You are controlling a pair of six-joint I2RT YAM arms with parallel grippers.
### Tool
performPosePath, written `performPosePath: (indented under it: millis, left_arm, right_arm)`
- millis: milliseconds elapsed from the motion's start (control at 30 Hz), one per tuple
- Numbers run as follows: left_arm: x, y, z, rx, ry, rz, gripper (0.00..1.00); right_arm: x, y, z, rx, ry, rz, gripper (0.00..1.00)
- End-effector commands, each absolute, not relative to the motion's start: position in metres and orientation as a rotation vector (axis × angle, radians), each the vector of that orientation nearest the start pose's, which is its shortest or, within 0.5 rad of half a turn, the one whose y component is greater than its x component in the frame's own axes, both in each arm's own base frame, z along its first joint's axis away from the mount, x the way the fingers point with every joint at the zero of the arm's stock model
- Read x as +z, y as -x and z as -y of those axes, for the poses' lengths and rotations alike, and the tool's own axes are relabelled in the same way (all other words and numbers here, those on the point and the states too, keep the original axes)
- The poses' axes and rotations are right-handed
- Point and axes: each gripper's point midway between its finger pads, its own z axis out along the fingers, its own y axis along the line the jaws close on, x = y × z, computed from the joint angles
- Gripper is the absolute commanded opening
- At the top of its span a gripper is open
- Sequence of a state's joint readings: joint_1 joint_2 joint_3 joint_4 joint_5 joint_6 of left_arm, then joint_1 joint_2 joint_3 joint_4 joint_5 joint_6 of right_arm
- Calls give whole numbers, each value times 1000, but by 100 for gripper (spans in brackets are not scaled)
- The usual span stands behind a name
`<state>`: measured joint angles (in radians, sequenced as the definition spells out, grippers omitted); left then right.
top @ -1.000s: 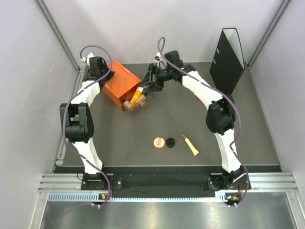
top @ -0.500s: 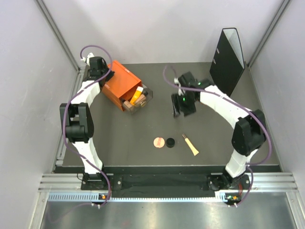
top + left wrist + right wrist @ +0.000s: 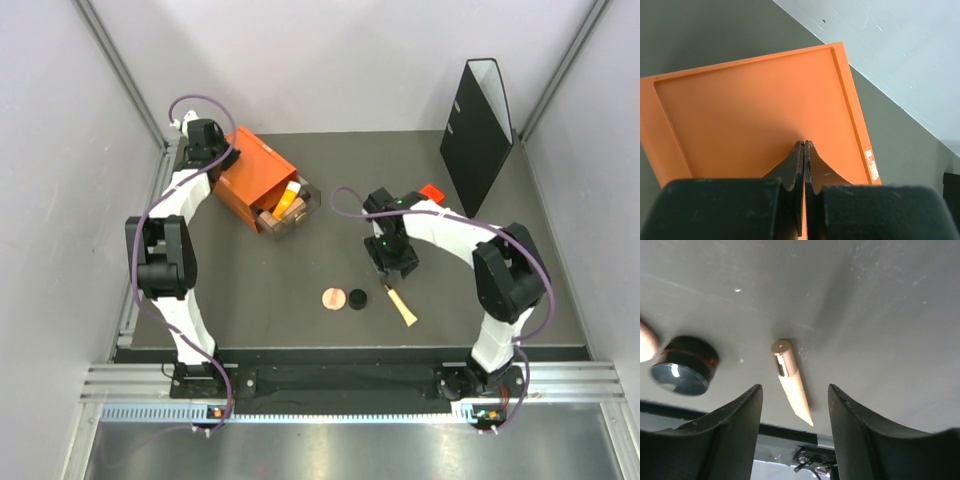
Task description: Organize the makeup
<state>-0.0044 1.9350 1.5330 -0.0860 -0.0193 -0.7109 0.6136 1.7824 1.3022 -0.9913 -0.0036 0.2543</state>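
Observation:
A beige stick [image 3: 402, 306] lies on the dark mat, with a black disc [image 3: 357, 299] and a pink disc [image 3: 331, 298] to its left. My right gripper [image 3: 390, 270] is open and empty, just above the stick's far end. In the right wrist view the stick [image 3: 791, 381] lies between the open right gripper [image 3: 795, 405] fingers, and the black disc [image 3: 685, 371] is at the left. The orange tube [image 3: 290, 197] and beige bottles [image 3: 280, 217] sit in the open drawer. My left gripper [image 3: 804, 144] is shut and empty over the orange drawer box [image 3: 750, 110].
The orange drawer box [image 3: 255, 172] stands at the back left with its clear drawer pulled out. A small red cube [image 3: 431, 192] lies behind the right arm. A black file holder [image 3: 478, 122] stands at the back right.
My right arm has swung from the drawer, back and down toward the near side, and now hangs over the beige stick. The left arm has not moved.

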Motion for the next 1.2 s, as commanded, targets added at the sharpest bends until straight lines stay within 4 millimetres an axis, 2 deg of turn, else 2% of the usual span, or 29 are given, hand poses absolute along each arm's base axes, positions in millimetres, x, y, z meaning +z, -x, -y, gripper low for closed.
performPosePath:
  millis: [0,167,200,233,300,333,367,433,500,700,733,800,833,933,1167]
  left_arm:
    - [65,-515,25,-278,813,-2297,0]
    - [63,-514,26,-279,817,-2302,0]
    - [63,-514,25,-276,815,-2302,0]
    - [63,-513,24,-269,816,-2304,0]
    - [63,-513,24,-267,814,-2303,0]
    - [63,-513,24,-267,814,-2303,0]
    - [64,-513,24,-268,814,-2301,0]
    - [62,-513,25,-271,816,-2305,0]
    - [64,-513,25,-272,815,-2302,0]
    - [65,-514,24,-271,815,-2300,0]
    - [65,-513,24,-271,815,-2300,0]
    - [65,-513,24,-271,814,-2298,0]
    - [65,-513,24,-271,817,-2299,0]
    - [64,-512,24,-271,817,-2301,0]
    - [66,-512,25,-279,818,-2298,0]
  right_arm:
    - [38,-234,-184,24,630,-3035,54]
    - [20,-226,-181,-5,667,-3070,49]
    - [19,-223,-185,34,667,-3082,47]
    - [17,-222,-185,34,670,-3085,38]
    - [11,-221,-186,39,672,-3092,28]
    - [9,-221,-186,35,677,-3097,16]
    - [8,-222,-186,35,690,-3099,9]
    - [11,-227,-189,39,707,-3084,0]
    - [17,-232,-192,44,711,-3066,0]
    - [59,-268,-212,84,729,-2937,0]
    - [73,-278,-219,104,738,-2897,0]
    - [89,-290,-228,130,734,-2850,0]
    - [104,-303,-237,155,733,-2802,0]
    - [132,-324,-258,228,725,-2723,0]
    - [181,-357,-313,500,637,-2554,0]
